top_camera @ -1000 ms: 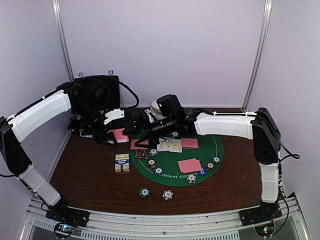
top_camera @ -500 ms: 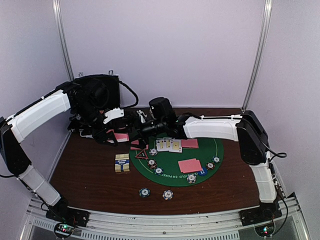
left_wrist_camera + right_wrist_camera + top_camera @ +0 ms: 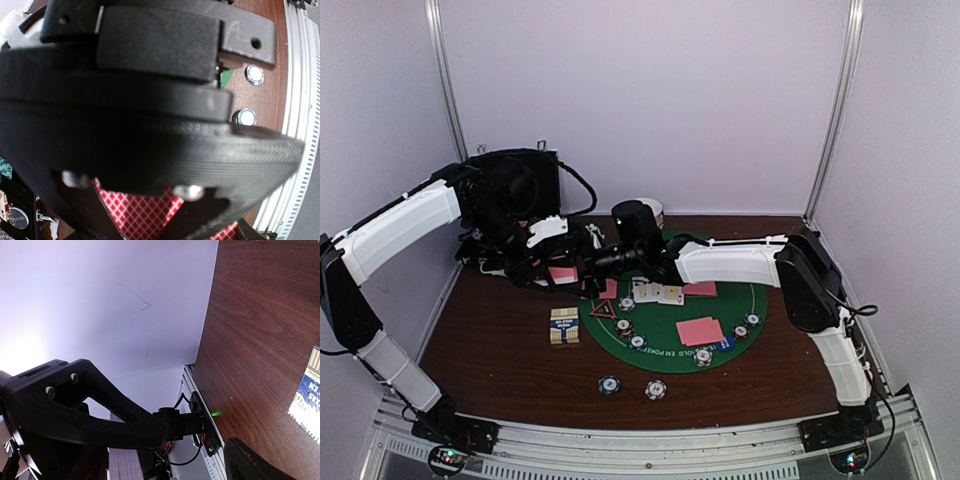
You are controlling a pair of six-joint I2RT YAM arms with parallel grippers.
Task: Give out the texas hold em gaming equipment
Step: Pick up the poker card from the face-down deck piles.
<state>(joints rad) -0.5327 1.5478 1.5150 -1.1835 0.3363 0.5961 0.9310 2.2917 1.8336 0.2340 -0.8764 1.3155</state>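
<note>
My left gripper [image 3: 546,266] hangs over the table's back left, shut on pink-backed cards [image 3: 561,272]; their red check pattern [image 3: 142,212] shows between its fingers in the left wrist view. My right gripper [image 3: 588,258] reaches left across the green mat [image 3: 740,300] and stands right beside those cards, open, with nothing seen between its fingers [image 3: 115,415]. On the mat lie face-up cards [image 3: 658,292], three pink-backed piles [image 3: 700,331], a red-rimmed triangle marker [image 3: 603,309] and several striped chips [image 3: 637,342]. Two chips [image 3: 609,384] lie off the mat near the front.
A black hard case [image 3: 520,185] stands at the back left behind the left arm. A white bowl [image 3: 648,207] peeks out behind the right wrist. A small card box [image 3: 564,326] lies left of the mat, also at the right wrist view's right edge [image 3: 306,395].
The right arm has swung left from the mat's back edge to the left gripper's cards, its jaws narrowing slightly. The left arm has stayed put.
</note>
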